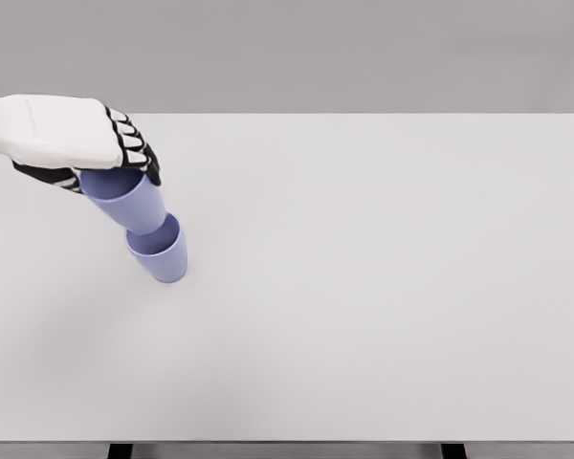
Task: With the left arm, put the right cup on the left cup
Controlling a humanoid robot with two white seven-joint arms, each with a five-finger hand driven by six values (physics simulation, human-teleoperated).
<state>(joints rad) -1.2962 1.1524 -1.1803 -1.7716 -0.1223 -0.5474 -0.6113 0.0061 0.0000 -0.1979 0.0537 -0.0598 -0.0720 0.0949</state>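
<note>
Holding one cup over the other, upper left of frame

I see the left hand (94, 143) reaching in from the left edge at the upper left, palm down, its black-and-white fingers (134, 148) curled around the rim of a periwinkle cup (132, 203). That held cup hangs tilted, its base pointing down and to the right, into the mouth of a second periwinkle cup (163, 256) that stands on the white table (383, 287) just below and right of it. The two cups overlap in my view; I think the upper one's base is just inside the lower rim, but I cannot tell whether they touch. A faint shadow lies on the table by the lower cup.
</note>
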